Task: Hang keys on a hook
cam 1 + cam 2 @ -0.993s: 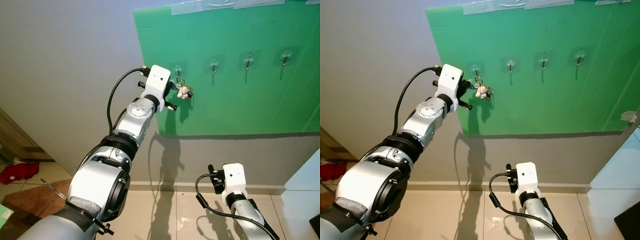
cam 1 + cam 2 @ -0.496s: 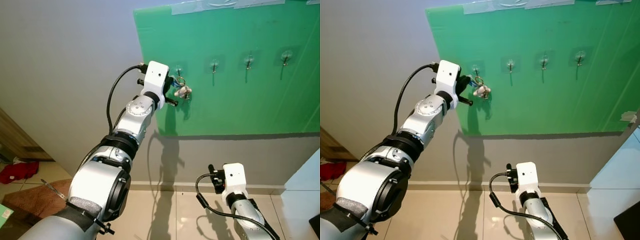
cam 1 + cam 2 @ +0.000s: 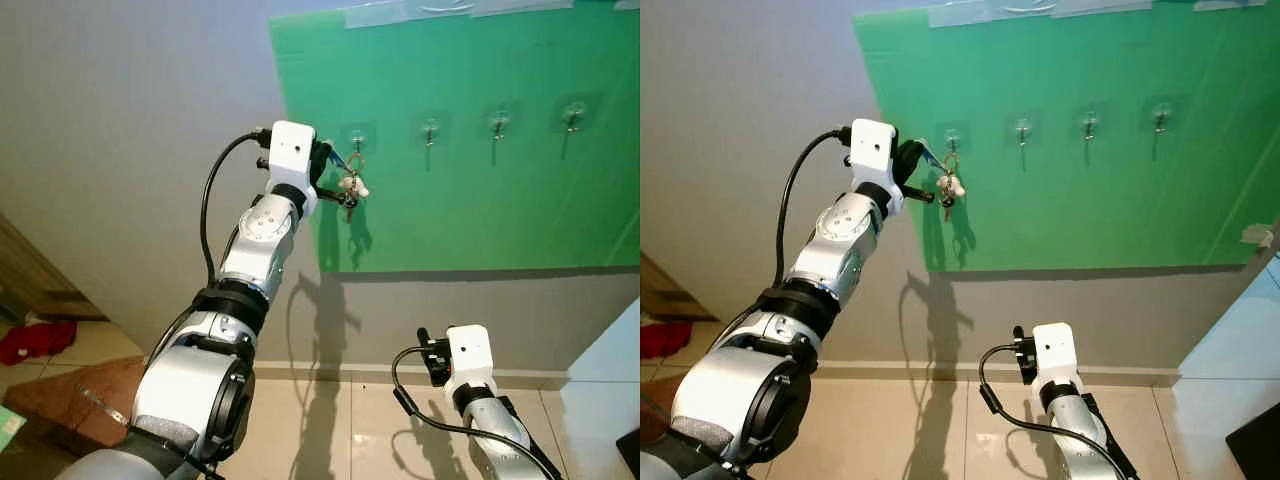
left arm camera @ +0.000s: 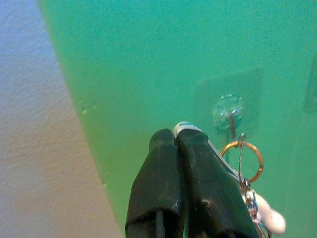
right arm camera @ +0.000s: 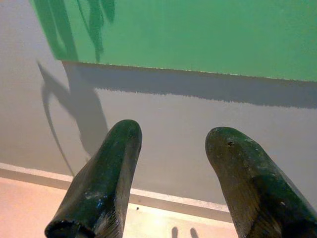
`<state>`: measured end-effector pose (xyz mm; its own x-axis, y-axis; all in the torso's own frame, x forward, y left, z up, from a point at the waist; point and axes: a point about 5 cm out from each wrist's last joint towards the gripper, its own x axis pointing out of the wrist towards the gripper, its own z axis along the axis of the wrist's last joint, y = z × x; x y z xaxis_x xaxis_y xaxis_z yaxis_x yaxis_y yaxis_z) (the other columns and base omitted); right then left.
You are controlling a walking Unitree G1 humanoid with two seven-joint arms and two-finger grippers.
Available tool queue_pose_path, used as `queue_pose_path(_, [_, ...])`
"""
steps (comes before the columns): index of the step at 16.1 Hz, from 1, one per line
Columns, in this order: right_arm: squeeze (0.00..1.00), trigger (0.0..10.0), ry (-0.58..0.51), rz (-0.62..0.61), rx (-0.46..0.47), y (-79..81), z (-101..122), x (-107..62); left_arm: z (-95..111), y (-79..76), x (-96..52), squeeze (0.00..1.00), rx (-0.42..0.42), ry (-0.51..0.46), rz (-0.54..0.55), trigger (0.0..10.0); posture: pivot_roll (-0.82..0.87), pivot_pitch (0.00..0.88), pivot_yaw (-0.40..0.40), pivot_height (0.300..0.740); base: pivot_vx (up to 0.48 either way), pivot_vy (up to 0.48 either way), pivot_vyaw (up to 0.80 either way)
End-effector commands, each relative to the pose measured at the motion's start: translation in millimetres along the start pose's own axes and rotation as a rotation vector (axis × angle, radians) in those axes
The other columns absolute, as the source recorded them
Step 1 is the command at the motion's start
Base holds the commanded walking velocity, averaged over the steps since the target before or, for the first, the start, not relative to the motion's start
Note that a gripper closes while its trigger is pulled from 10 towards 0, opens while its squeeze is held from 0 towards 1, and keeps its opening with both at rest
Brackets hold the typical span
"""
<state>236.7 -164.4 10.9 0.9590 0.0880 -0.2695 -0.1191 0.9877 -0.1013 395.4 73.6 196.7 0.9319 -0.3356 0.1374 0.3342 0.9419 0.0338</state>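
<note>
1. The key ring (image 4: 246, 161) already hangs on the leftmost hook (image 4: 231, 116) of the green board (image 3: 480, 210).
2. The left gripper (image 4: 184, 148) jaws are pressed together, seemingly pinching a blue tag; release remains.
3. The right gripper (image 5: 171, 171) idles, jaws spread, holding nothing.

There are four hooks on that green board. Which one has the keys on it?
The leftmost hook, the one by the left gripper. The keys dangle from it by a ring; the other three hooks are bare.

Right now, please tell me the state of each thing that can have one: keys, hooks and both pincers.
Bunch of keys on a gold ring: ring hangs on the leftmost hook.
Leftmost clear stick-on hook: loaded.
Three other clear hooks: bare.
Left pincer: shut, beside the ring.
Right pincer: open, holds nothing, low near the floor.
</note>
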Motion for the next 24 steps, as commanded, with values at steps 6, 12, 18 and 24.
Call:
queue_pose_path(6, [0.00, 10.0, -0.013, 0.028, -0.001, 4.4, 4, 6.1, -4, -1.2, -2.1, 0.00, 0.051, 0.031, -0.019, 10.0, -0.09, 0.000, 0.130, 0.740, 0.000, 0.000, 0.00])
queue_pose_path(12, [0.00, 10.0, -0.009, 0.000, -0.005, 1.7, 2, 5.5, -5, -6.0, -2.5, 1.00, 0.025, 0.035, -0.053, 10.0, -0.10, 0.000, 0.136, 0.740, 0.000, 0.000, 0.00])
queue_pose_path(18, [0.00, 10.0, -0.013, 0.010, -0.004, 2.8, 3, 5.9, -5, -1.4, -3.2, 1.00, 0.015, 0.031, -0.031, 10.0, -0.10, 0.000, 0.130, 0.740, 0.000, 0.000, 0.00])
queue_pose_path(24, [0.00, 10.0, -0.011, 0.013, -0.006, 2.2, 3, 5.1, -7, -1.4, -4.0, 1.00, 0.010, 0.040, -0.025, 10.0, -0.10, 0.000, 0.127, 0.740, 0.000, 0.000, 0.00])
